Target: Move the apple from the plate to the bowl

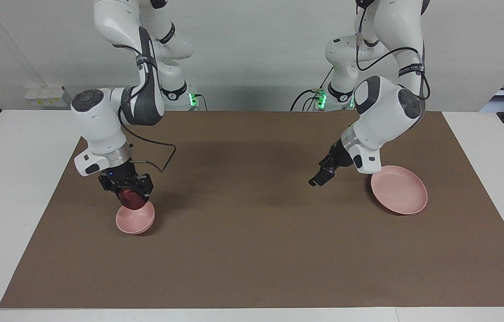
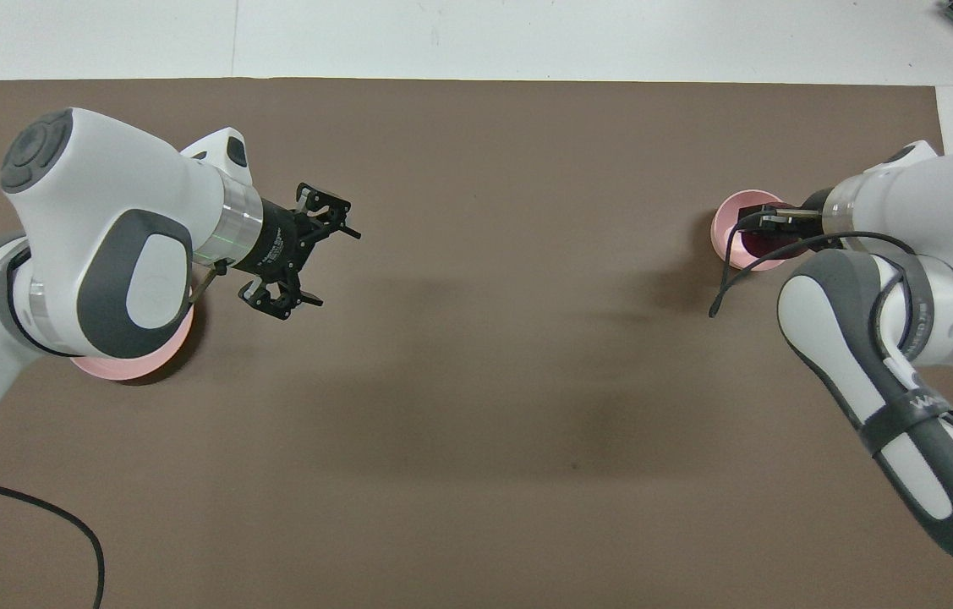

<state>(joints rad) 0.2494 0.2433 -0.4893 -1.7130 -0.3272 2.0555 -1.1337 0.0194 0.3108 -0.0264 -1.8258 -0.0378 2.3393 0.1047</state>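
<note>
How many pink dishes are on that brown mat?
2. A small deep bowl sits toward the right arm's end, under the apple held in the right claw. A wider flat plate lies toward the left arm's end.

White surface [image 1: 19,188], covered across the middle by a brown mat [image 1: 256,250]. On the mat, well apart: pink bowl [image 1: 133,222] toward the right arm's end, pink plate [image 1: 401,192] toward the left arm's end.

I count 1 apple [image 1: 131,199], 1 bowl [image 1: 135,220] directly under it, 1 plate [image 1: 400,191], 1 brown mat [image 1: 252,250], and 2 arms.
</note>
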